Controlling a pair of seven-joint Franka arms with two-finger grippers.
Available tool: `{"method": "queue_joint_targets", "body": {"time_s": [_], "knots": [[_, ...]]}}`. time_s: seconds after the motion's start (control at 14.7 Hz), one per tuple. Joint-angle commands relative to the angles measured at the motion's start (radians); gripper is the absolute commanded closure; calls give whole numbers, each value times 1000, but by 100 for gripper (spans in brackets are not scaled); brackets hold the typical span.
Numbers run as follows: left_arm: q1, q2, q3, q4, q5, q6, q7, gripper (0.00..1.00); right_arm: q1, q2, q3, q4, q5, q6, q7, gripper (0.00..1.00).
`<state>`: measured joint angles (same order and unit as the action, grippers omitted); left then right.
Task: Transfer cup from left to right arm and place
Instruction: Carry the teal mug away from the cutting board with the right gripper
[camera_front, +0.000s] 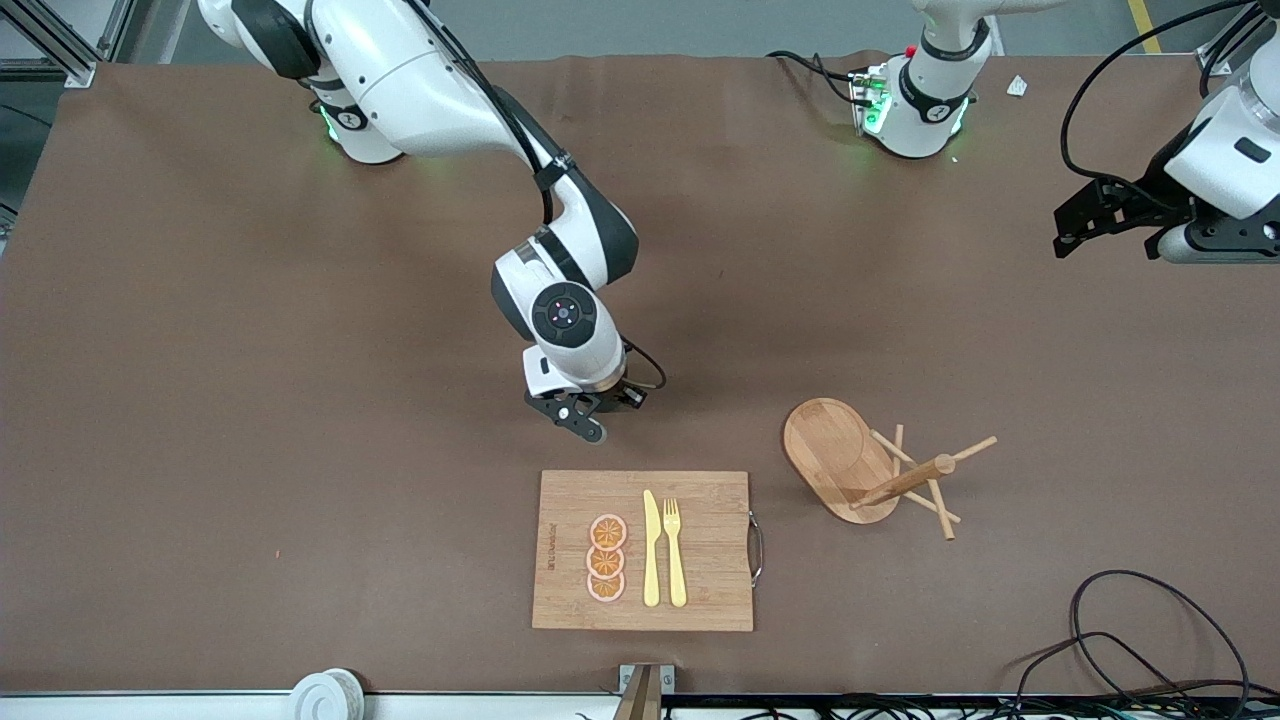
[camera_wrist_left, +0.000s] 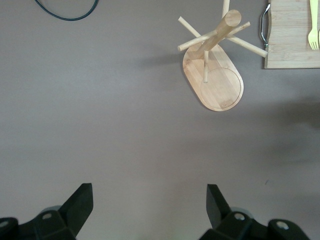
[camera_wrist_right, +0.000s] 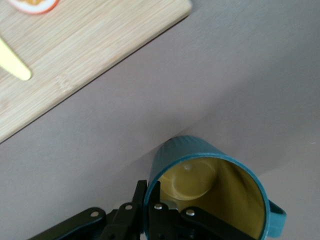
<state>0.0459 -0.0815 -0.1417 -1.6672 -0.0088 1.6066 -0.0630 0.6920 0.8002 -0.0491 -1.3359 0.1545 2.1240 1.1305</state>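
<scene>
Though tilted, cup (camera_wrist_right: 210, 185) (rim-clamped) in right tool (camera_wrist_right: 150, 207)

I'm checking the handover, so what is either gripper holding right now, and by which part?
The right gripper holds the teal-green mug with a mustard-yellow inside by its rim wall, one finger inside, one outside. The left gripper is open and holds nothing.

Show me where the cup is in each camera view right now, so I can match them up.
Front view: the cup cannot be made out; the right gripper that holds it hides it, just beside the cutting board.
Left wrist view: not in it.
Right wrist view: the cup fills the lower middle, its rim pinched by the right gripper.
Shared landmark: the cutting board, also at the left wrist view's corner.
</scene>
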Motion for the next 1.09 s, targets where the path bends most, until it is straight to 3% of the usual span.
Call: {"method": "queue_joint_targets", "body": {"time_s": [0.0,0.2,0.54,1.02], "knots": [[8,-15,4,-13,-2,7,19,0,-101,-71,6,-9,16,-126,-191,99],[9,-15,7,-14,-3,15,19,0,-225,-131,0,-12,0,-242,-449,100],[9,-17,8,-13,-3,24,19,0,-451,-141,0,-20,-64,-228,-803,99],[11,-15,11,4,-3,16,15,0,-684,-70,2,-52,-64,-1,-1237,99]]}}
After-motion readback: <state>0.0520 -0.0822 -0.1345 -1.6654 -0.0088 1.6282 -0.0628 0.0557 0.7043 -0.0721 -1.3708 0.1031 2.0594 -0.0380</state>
